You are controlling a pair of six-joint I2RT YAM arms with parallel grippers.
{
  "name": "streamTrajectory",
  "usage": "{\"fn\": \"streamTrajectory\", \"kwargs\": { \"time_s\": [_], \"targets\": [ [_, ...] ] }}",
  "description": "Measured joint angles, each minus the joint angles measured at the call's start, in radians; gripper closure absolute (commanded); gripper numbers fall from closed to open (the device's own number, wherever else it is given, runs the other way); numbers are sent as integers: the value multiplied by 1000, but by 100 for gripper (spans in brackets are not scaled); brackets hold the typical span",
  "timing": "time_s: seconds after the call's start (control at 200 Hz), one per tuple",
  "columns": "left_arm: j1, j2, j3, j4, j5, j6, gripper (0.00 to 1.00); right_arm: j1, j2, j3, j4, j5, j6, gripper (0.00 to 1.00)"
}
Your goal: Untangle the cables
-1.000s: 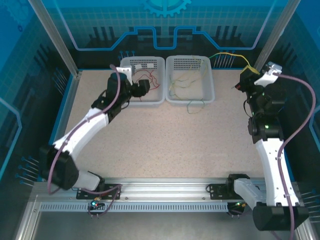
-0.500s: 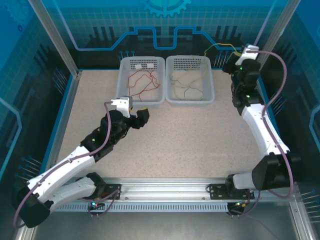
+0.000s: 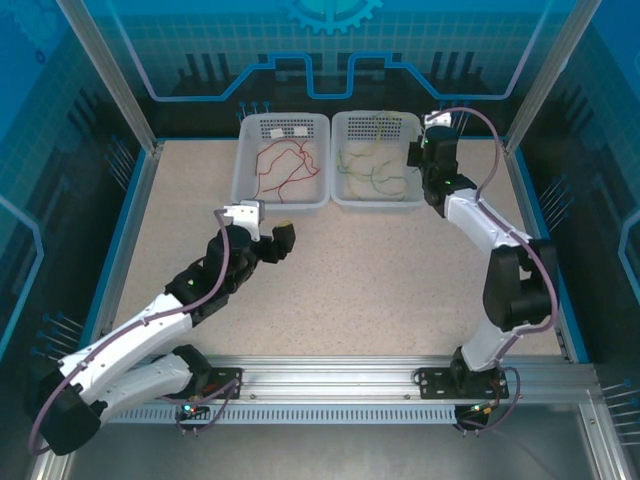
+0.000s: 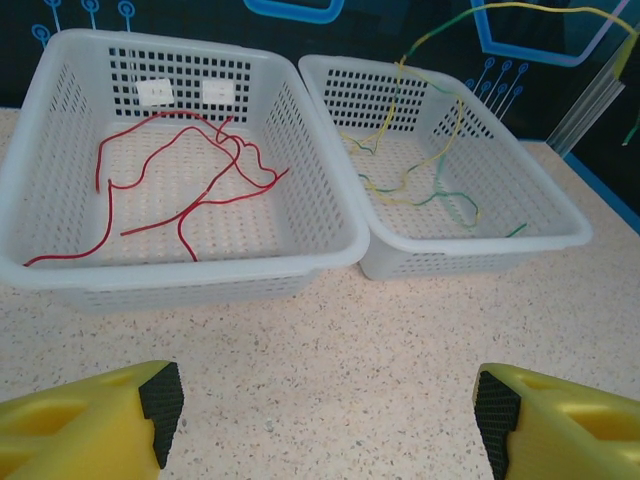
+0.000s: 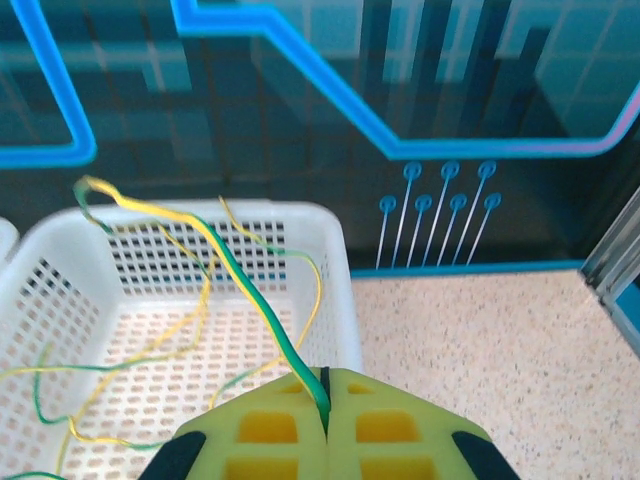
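Note:
Red cables (image 3: pixel 283 162) (image 4: pixel 190 170) lie loose in the left white basket (image 3: pixel 279 202) (image 4: pixel 200 282). Green and yellow cables (image 3: pixel 372 170) (image 4: pixel 420 185) lie tangled in the right white basket (image 3: pixel 381 203) (image 4: pixel 470 257). My right gripper (image 3: pixel 416 154) (image 5: pixel 325 408) hovers over that basket's right rim, shut on a green-yellow cable (image 5: pixel 245 275) that trails down into it. My left gripper (image 3: pixel 282 238) (image 4: pixel 325 415) is open and holds nothing, high over the table in front of the baskets.
The two baskets stand side by side against the back wall. A blue rim (image 3: pixel 128 235) borders the speckled table (image 3: pixel 370 280), with metal posts at the back corners. The right arm (image 3: pixel 500 260) arches along the right side.
My right gripper has swung left from the right edge to above the right basket, carrying the green-yellow cable. My left gripper has drawn back from the left basket to the table in front.

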Motion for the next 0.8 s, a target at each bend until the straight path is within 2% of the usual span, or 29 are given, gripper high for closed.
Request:
{"fn": "streamTrajectory", "kwargs": {
  "time_s": [0.315, 0.66, 0.8],
  "targets": [
    [0, 40, -2, 5, 0, 2, 22, 2, 234, 190, -209, -17, 31, 100],
    [0, 50, -20, 8, 0, 16, 22, 20, 361, 293, -366, -47, 53, 100],
    [0, 59, -26, 7, 0, 18, 22, 21, 415, 404, -453, -67, 51, 100]
  ]
}}
